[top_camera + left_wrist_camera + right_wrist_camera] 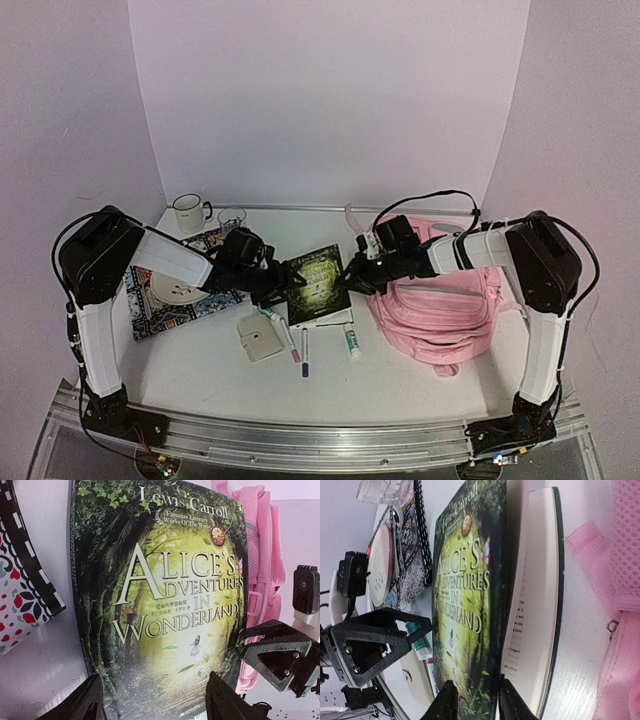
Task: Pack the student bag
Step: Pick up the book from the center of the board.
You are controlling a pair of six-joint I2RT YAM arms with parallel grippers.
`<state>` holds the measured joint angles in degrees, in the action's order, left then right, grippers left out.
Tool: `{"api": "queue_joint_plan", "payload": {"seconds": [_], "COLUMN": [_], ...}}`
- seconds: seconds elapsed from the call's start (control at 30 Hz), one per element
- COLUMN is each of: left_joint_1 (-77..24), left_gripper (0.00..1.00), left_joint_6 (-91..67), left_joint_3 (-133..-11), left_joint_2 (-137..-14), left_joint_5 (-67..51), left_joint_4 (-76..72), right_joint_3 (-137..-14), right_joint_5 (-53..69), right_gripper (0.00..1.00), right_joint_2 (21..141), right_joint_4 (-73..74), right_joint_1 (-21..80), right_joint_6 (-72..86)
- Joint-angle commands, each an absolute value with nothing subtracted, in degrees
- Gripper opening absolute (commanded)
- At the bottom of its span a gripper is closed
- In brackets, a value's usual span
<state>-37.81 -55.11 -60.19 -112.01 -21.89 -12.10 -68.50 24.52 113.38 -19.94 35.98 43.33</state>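
Note:
The student bag (440, 305), a soft pink backpack, lies on the table's right side; it also shows in the left wrist view (260, 570) and the right wrist view (625, 605). A green "Alice's Adventures in Wonderland" book (318, 285) lies left of it. My right gripper (356, 274) is at the book's right edge. In the right wrist view it (476, 682) is closed on the raised front cover of the book (465, 595), with printed pages (532, 595) showing beneath. My left gripper (284, 280) is open at the book's left edge, its fingers (153, 677) spread over the cover (165, 590).
A patterned mat (160, 305) with a white plate (178, 288) lies at the left. A mug (188, 212) and a glass (231, 217) stand behind it. A beige case (260, 338), two markers (291, 342) and a green-capped tube (351, 340) lie in front of the book.

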Motion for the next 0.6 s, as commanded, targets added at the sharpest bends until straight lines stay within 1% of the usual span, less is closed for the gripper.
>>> {"api": "queue_joint_plan", "payload": {"seconds": [0.0, 0.13, 0.17, 0.3, 0.43, 0.57], "left_joint_1": [-37.26, -37.0, -36.88, -36.26, -35.62, -35.37], "left_gripper": [0.72, 0.72, 0.72, 0.72, 0.74, 0.83], "left_joint_6": [-54.53, -54.58, -54.6, -54.84, -55.11, -55.69], "left_joint_3": [-59.6, -59.11, -58.98, -58.34, -57.67, -57.42], "left_joint_2": [-109.73, -109.71, -109.64, -109.37, -108.58, -108.02], "left_joint_5": [-21.95, -21.89, -21.81, -21.73, -21.99, -23.16], "left_joint_4": [-14.89, -14.98, -14.97, -15.01, -15.43, -16.58], "right_joint_3": [-67.82, -67.3, -67.08, -65.11, -62.47, -59.55], "right_joint_5": [28.34, 29.16, 29.31, 30.78, 33.99, 37.48], "right_gripper": [0.15, 0.02, 0.01, 0.0, 0.0, 0.0], "right_joint_2": [112.27, 112.33, 112.21, 111.33, 110.28, 110.03], "right_joint_4": [-24.11, -25.38, -25.67, -28.16, -33.17, -41.36], "right_joint_1": [35.75, 35.47, 35.3, 34.34, 33.16, 32.15], "right_joint_6": [44.55, 45.37, 45.58, 47.07, 49.86, 53.94]}}
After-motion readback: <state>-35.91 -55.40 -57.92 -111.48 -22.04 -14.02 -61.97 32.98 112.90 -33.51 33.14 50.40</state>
